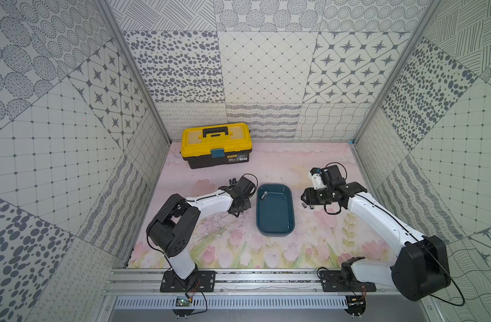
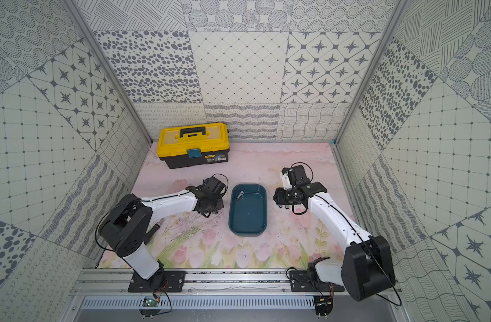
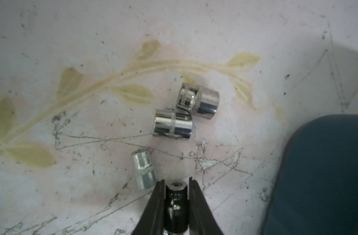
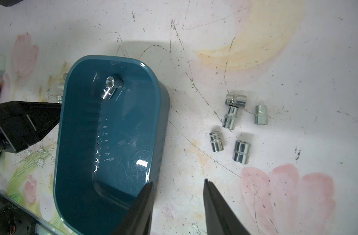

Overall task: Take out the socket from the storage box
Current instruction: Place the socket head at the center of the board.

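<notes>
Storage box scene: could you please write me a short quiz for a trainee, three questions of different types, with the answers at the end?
1. True or false: the left gripper holds nothing.
2. In the left wrist view, how many loose sockets lie on the mat? A) one B) three C) six
3. Fill in: the right gripper is ____, with nothing between its jaws.

Key:
1. False: it is shut on a socket.
2. B.
3. Open.
</notes>
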Motion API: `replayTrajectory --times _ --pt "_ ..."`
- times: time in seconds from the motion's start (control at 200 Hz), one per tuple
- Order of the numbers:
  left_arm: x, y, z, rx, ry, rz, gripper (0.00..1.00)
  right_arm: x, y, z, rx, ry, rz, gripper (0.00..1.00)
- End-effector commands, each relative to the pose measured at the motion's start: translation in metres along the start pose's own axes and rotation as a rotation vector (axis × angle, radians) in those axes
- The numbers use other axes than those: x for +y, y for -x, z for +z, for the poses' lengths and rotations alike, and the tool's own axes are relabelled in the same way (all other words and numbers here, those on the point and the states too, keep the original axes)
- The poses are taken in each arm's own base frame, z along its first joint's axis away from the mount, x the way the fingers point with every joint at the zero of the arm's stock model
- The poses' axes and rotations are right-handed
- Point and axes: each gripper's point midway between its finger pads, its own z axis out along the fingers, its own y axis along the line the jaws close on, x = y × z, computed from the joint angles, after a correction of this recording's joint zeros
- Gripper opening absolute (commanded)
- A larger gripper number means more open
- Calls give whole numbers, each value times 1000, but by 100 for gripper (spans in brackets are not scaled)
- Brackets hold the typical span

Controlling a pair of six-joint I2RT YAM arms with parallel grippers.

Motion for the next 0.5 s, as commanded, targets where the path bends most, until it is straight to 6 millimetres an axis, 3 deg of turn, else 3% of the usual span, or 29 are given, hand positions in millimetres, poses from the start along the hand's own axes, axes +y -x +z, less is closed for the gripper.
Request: replayTrajectory --times 0.0,0.18,0.35,0.495 --pt "-7 7 2 -17 -24 -9 18 4 10 -1 -29 20 -3 44" --pt "-9 7 8 -8 -21 -5 21 4 8 0 -25 19 0 44" --pt "-11 8 8 -4 -22 -2 34 4 8 0 -27 19 2 45" --pt "-11 11 -5 -13 -26 8 43 3 7 1 -25 19 3 45"
